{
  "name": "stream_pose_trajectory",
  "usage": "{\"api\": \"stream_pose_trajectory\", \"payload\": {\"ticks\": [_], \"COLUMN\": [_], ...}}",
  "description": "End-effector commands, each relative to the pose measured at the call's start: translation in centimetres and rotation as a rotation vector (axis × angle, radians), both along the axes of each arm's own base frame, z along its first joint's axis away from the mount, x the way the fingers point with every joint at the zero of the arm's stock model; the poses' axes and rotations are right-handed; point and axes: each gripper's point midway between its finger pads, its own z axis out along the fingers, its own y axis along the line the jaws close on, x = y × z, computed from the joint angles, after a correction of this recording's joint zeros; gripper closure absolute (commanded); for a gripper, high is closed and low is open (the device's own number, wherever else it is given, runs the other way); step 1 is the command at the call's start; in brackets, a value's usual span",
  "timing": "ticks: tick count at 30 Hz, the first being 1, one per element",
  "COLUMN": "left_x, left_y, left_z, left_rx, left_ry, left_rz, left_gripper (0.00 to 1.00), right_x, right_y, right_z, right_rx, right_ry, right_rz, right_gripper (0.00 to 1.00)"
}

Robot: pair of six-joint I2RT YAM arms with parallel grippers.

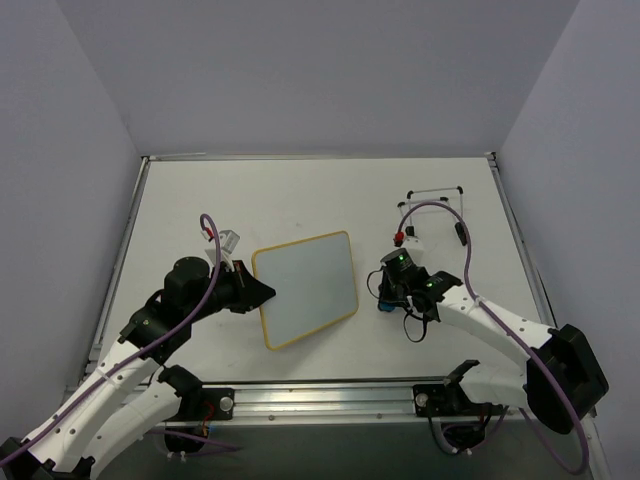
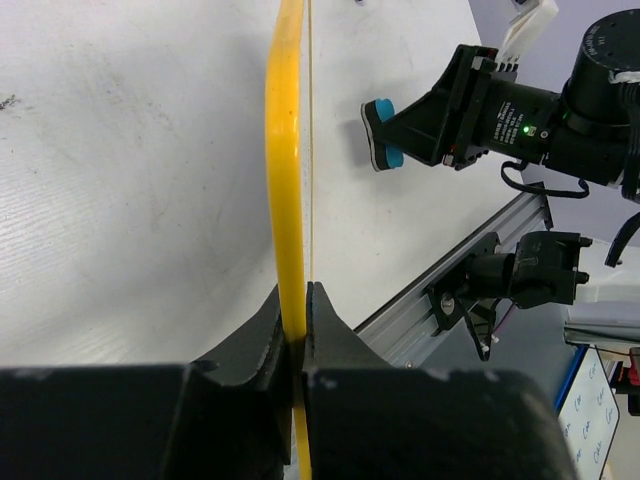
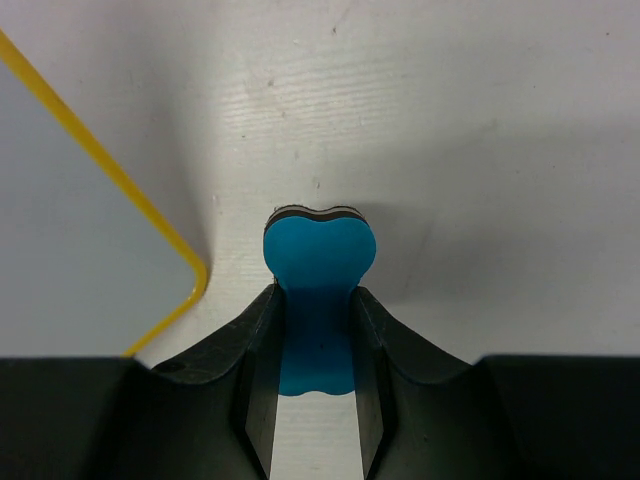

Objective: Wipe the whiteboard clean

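Whiteboard (image 1: 306, 289) sits midway across the bench (image 1: 300, 190), thin, stiff, probably light and slippery; your left gripper (image 1: 262, 291) pinches its yellow left rim, the right gripper (image 1: 385, 302) clenches the blue eraser (image 3: 318, 255) just beside it.

You see a whiteboard (image 1: 305, 288) with a smooth, faintly shiny pale face and a glossy yellow frame that reads as plastic, while the desk (image 3: 480, 120) has a matt white top, finely streaked with a light grain. Your left gripper (image 2: 297, 300) and right gripper (image 3: 318, 300) both look like matt black plastic, and the eraser (image 3: 318, 250) shows a smooth blue foam-like body with a thin dark layer at its end. The rail (image 1: 330, 397) along the desk's near edge looks like bare silvery metal.
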Motion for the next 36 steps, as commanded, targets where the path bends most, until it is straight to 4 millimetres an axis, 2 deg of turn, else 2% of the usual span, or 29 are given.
{"api": "stream_pose_trajectory", "payload": {"ticks": [1,5,12,15,18,19,21,24,26,30,34,36], "left_x": [0.9,1.0,0.8,0.8,0.8,0.8,0.8,0.9,1.0,1.5,2.2,2.6], "left_y": [-0.1,-0.1,0.3,0.5,0.4,0.4,0.4,0.4,0.4,0.3,-0.4,-0.4], "left_z": [3.2,3.2,3.2,3.2,3.1,3.1,3.3,3.4,3.5,4.5,6.9,7.8], "left_rx": [-0.037,-0.034,-0.025,-0.018,-0.017,-0.017,-0.021,-0.022,-0.020,-0.031,-0.069,-0.065], "left_ry": [-0.102,-0.105,-0.113,-0.113,-0.110,-0.110,-0.113,-0.117,-0.117,-0.136,-0.175,-0.199], "left_rz": [0.013,0.015,0.024,0.028,0.025,0.027,0.027,0.032,0.033,0.044,0.037,0.043], "left_gripper": [0.98,0.98,0.98,0.98,0.98,0.98,0.98,0.98,0.98,0.98,0.98,0.98], "right_x": [-0.3,-0.8,-1.1,-1.2,-1.4,-1.4,-1.5,-1.3,-1.3,-1.0,-0.4,-0.1], "right_y": [-0.7,-0.6,-0.4,-0.2,-0.2,-0.1,0.0,0.1,-0.1,0.1,-0.3,-1.2], "right_z": [-0.1,-1.6,-2.5,-2.4,-2.1,-1.8,-1.5,-0.2,0.7,3.0,7.1,9.2], "right_rx": [-0.095,-0.150,-0.181,-0.176,-0.173,-0.163,-0.151,-0.130,-0.130,-0.094,-0.060,-0.057], "right_ry": [0.035,0.085,0.114,0.109,0.102,0.095,0.091,0.061,0.047,0.000,-0.099,-0.165], "right_rz": [0.008,0.021,0.018,0.023,0.023,0.023,0.028,0.025,0.023,0.023,0.001,-0.030], "right_gripper": [1.00,1.00,0.99,0.89,0.68,0.57,0.52,0.50,0.43,0.39,0.36,0.36]}}
